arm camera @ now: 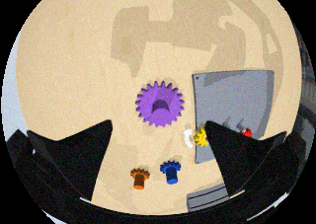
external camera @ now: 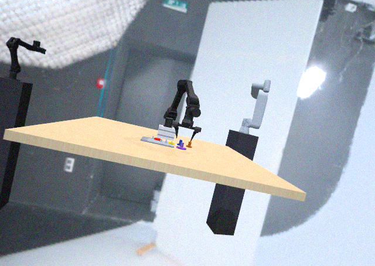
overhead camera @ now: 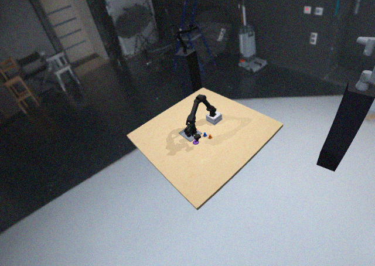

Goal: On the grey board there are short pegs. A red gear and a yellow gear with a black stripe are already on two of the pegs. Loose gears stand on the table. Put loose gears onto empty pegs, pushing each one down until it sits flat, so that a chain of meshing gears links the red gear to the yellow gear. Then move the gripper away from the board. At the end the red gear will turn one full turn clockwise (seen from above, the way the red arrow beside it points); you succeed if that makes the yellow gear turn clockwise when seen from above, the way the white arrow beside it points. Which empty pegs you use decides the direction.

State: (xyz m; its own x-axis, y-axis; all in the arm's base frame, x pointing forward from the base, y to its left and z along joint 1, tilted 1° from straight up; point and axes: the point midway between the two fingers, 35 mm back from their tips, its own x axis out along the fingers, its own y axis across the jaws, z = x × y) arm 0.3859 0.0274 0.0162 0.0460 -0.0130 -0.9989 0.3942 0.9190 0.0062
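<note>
My gripper (arm camera: 160,125) (external camera: 184,138) is wide open and empty, pointing down above the board's edge and the loose gears. A large purple gear (arm camera: 150,96) (overhead camera: 195,142) (external camera: 181,148) stands on the table beside the grey board (arm camera: 237,93) (external camera: 147,140). A small blue gear (arm camera: 171,171) (overhead camera: 204,134) and a small orange gear (arm camera: 139,178) (overhead camera: 210,136) (external camera: 189,144) stand side by side on the table. The yellow gear (arm camera: 200,136) (external camera: 171,143) and red gear (arm camera: 248,133) (external camera: 157,139) are on the board, partly hidden by a finger in the wrist view. Pegs are mostly hidden there.
The arm's grey base block (overhead camera: 214,118) (external camera: 166,132) (arm camera: 207,198) stands behind the board. The white arrow (arm camera: 188,138) lies beside the yellow gear. The wooden table (overhead camera: 200,178) (external camera: 105,139) extends around the board. Other arms stand on pedestals off the table.
</note>
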